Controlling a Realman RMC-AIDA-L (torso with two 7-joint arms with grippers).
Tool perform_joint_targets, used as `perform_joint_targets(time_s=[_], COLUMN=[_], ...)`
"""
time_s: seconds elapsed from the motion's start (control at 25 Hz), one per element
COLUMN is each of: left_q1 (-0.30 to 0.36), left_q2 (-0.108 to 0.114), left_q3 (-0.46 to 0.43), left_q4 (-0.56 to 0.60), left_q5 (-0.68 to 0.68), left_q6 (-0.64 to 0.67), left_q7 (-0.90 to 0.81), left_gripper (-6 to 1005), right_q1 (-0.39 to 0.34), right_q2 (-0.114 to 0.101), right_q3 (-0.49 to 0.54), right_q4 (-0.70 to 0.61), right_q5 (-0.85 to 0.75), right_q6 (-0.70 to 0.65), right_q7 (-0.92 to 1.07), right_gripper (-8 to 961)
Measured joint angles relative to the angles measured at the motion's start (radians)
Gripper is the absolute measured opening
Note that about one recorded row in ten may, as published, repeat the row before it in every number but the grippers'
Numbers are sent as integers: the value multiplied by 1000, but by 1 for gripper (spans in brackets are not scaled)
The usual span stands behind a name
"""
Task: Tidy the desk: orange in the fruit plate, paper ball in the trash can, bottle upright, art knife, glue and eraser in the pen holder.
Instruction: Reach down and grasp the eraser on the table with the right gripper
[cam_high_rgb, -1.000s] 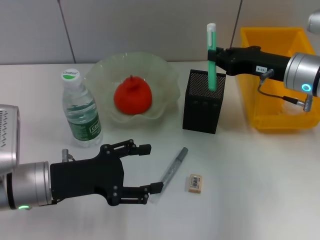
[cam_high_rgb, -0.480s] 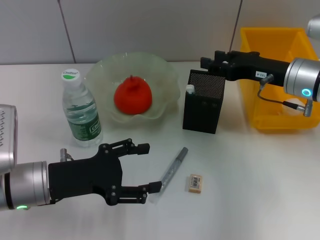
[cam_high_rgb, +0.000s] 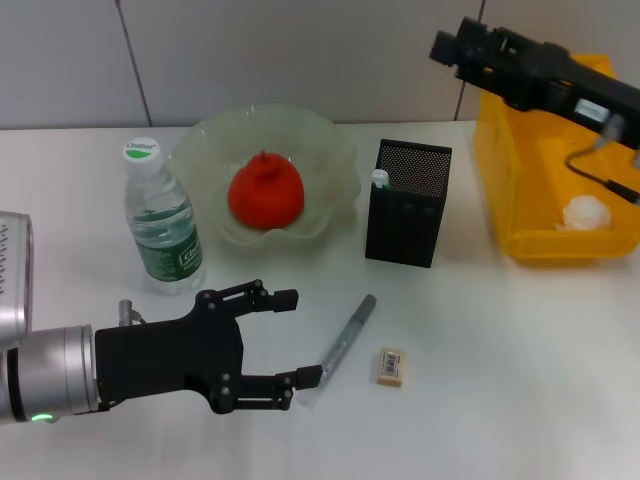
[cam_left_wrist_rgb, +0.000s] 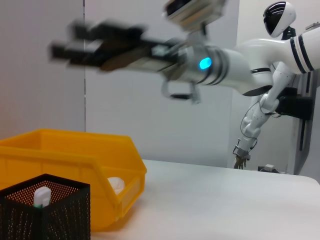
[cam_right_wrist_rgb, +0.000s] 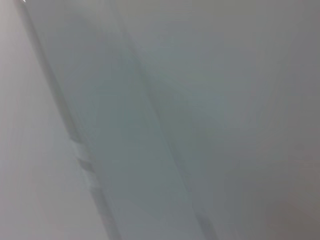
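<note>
the black left gripper (cam_high_rgb: 285, 338) hovers low over the white counter (cam_high_rgb: 500, 340), jaws released, beside a grey pen-like art knife (cam_high_rgb: 345, 335) and small beige eraser (cam_high_rgb: 390, 366); the right gripper (cam_high_rgb: 455, 45) is raised above the black mesh pen holder (cam_high_rgb: 407, 205), jaws unclear
</note>
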Motion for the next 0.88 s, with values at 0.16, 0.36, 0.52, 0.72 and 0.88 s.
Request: perform_joint_targets(time_s=[0.16, 0.36, 0.52, 0.72, 0.88], left_q1=[-1, -2, -1, 0, -8], left_q2=[-1, -3, -3, -3, -2], left_q3=[0, 0, 4, 6, 7], left_q4=[-1, -4, -5, -2, 4], left_q5=[0, 0, 0, 1, 4], left_q6=[2, -3, -6, -5, -6], left_q7=[1, -2, -10, -41, -72], left_gripper=[869, 869, 869, 869, 869], right_q1=[-58, -99, -106, -112, -124], right_q2=[-31, -54, -59, -49, -36], right_q3=[-8, -8, -6, -4, -1], right_q4=[3, -4, -21, -70, -100], right_q5=[-6, -177, -306, -520, -622], right_q6=[-248, -366, -396, -386, -342], right_q7=[-33, -44, -44, -43, -51], right_gripper=[683, 682, 681, 680, 678])
